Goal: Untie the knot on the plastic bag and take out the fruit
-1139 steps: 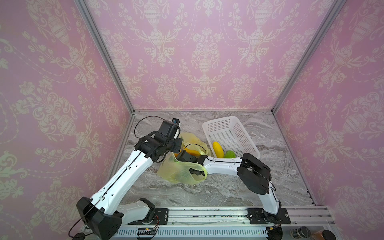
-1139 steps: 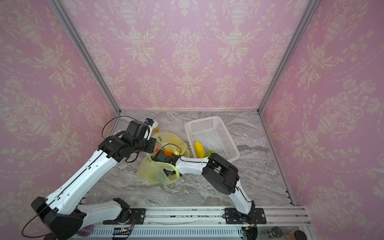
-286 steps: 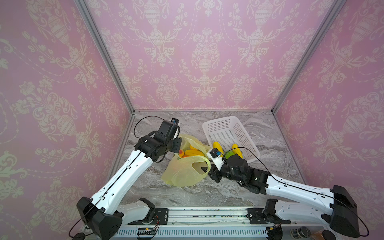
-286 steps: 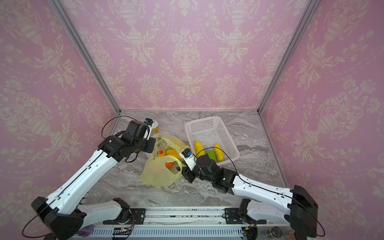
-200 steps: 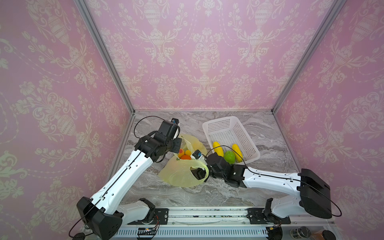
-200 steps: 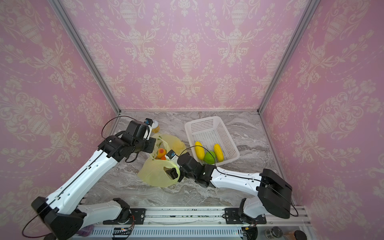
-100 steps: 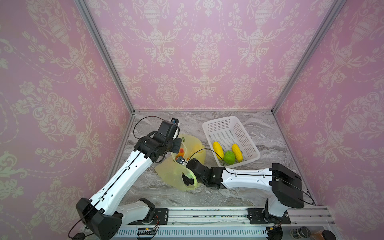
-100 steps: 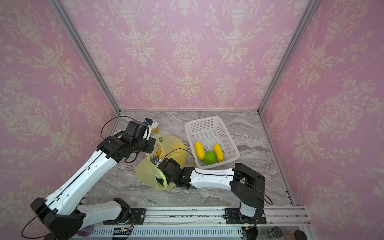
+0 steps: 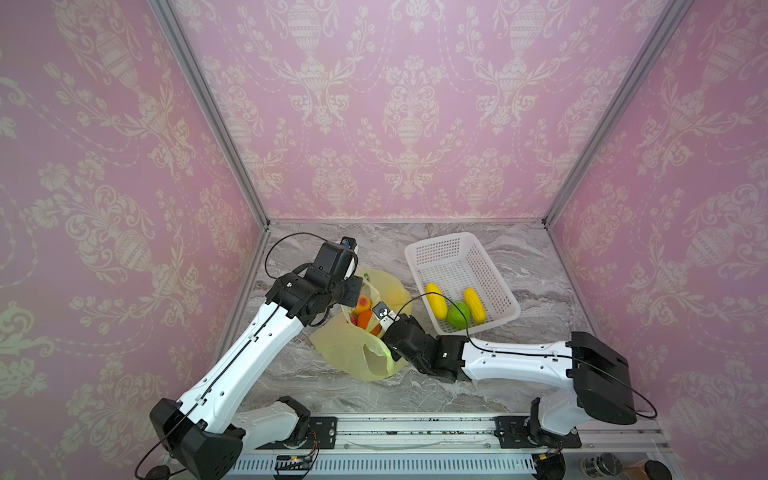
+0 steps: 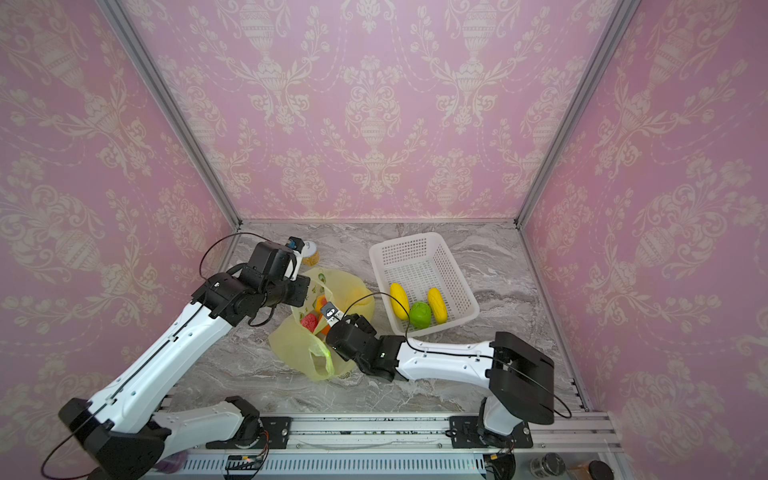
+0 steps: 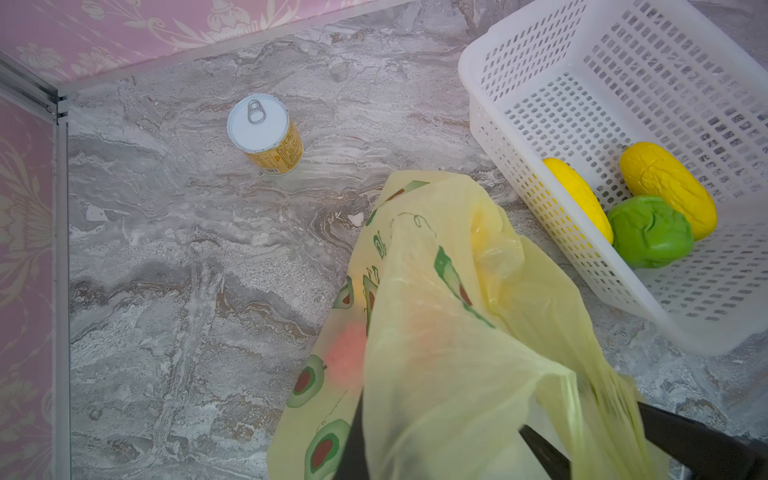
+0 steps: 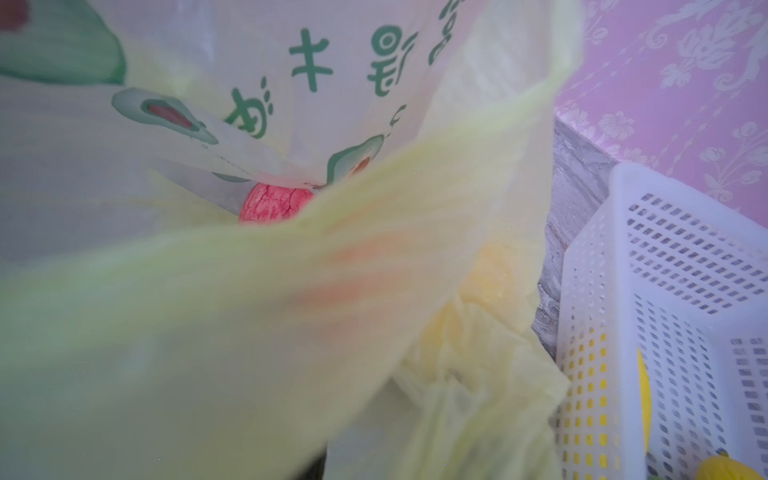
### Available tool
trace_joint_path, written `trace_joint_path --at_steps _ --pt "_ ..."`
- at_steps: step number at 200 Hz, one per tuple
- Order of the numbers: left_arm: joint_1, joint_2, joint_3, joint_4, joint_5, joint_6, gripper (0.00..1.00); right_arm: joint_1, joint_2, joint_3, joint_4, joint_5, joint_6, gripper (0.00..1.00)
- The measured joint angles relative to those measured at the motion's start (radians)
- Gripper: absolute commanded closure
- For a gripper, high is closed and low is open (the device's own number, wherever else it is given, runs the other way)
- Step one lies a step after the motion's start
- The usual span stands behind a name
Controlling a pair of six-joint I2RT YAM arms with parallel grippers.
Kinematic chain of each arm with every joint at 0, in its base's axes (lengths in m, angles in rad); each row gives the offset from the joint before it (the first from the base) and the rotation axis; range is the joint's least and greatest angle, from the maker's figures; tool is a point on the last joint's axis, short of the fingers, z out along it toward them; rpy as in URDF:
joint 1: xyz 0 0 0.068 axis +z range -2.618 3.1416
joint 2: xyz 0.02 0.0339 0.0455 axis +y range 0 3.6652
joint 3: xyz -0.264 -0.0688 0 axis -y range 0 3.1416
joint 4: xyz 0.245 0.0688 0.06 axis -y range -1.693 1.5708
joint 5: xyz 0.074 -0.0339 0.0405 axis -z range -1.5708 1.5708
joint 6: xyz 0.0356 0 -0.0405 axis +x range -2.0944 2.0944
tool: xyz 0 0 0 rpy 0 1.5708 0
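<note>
Plainly, much free room is left on the left side, where the marble-patterned tabletop [image 9: 540, 282] is closed in by pink damask-papered walls joined at aluminium posts. A gold can [image 11: 266, 133] with a white pull-tab lid is stood upright near the back-left corner, apart from the bag.

Further right, the left gripper [image 10: 306, 291] is seen clamped tight on the upper edge of the plastic bag [image 9: 353, 353]. Its thin film is draped over the black fingers [image 11: 544, 455] in the left wrist view. The bag is translucent yellow-green, crinkled and printed with green avocado marks. It is spread on the tabletop between the 2 arms, with its mouth held open and 1 loop handle [image 9: 376, 359] slack toward the front. Inside it, a pink-red bumpy fruit [image 10: 308, 321] and an orange fruit [image 9: 365, 319] are shown among others.

The right gripper [image 9: 376, 326] is pushed into the bag's mouth. Its jaws are part open, but whether anything is gripped cannot be told.

To the right, the white perforated basket [image 9: 436, 241] is set just beside the bag. At its near end, 2 elongated yellow fruits [image 9: 436, 303] and 1 green bumpy fruit [image 9: 458, 313] are gathered. Beyond the basket, bare tabletop is left open up to the right wall.
</note>
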Motion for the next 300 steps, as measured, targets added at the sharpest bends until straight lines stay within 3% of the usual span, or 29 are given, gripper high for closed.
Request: trace_joint_path --at_steps 57,91,156,190,236,247,268,300 --pt "0.0 -0.001 -0.002 0.0 0.0 0.0 1.0 -0.053 -0.234 -0.159 0.079 0.033 0.032 0.47" --pt "0.0 -0.001 -0.002 0.0 0.0 0.0 1.0 -0.122 -0.303 -0.211 0.067 0.034 0.082 0.45" --pt "0.0 -0.006 -0.002 0.0 0.0 0.0 1.0 -0.28 -0.41 -0.254 -0.013 -0.011 0.232 0.31" --pt "0.0 -0.006 -0.002 0.0 0.0 0.0 1.0 -0.238 -0.458 -0.301 0.008 -0.104 0.181 0.21" --pt "0.0 -0.006 -0.002 0.0 0.0 0.0 1.0 -0.166 -0.705 -0.398 0.022 -0.208 0.056 0.16" --pt "0.0 -0.006 -0.002 0.0 0.0 0.0 1.0 -0.159 -0.761 -0.406 0.014 -0.24 0.039 0.2" --pt "0.0 -0.006 -0.002 0.0 0.0 0.0 1.0 -0.148 -0.841 -0.406 0.008 -0.34 0.017 0.44" --pt "0.0 -0.006 -0.002 0.0 0.0 0.0 1.0 -0.121 -0.821 -0.403 0.023 -0.51 -0.013 0.64"
